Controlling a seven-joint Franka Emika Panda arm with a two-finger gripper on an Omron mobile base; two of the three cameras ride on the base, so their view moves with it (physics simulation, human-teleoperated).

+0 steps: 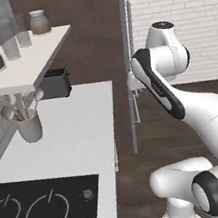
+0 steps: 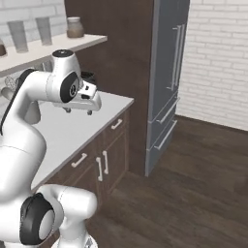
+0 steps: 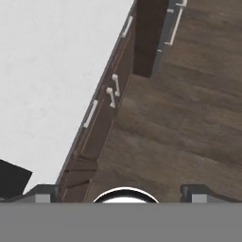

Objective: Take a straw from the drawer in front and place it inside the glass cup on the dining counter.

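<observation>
1. The white worktop [image 1: 65, 139] ran along the dark brown cabinets [image 2: 104, 160], with a black hob [image 1: 43, 214] set into its near end.
2. A grey fridge [image 2: 167, 82] stood beyond the end of the cabinets, on the dark wood floor [image 2: 193, 193].
3. The gripper [image 2: 77, 111] hung out in front of the worktop's front edge, pointing down, fingers spread wide apart and holding nothing.
4. A closed drawer front with a pale handle [image 3: 90, 113] lay below the hand; no straw was visible there.
5. A white crock [image 1: 29, 127] of spoons stood under the shelf [image 1: 22, 65], near a black toaster [image 1: 56, 83].
</observation>
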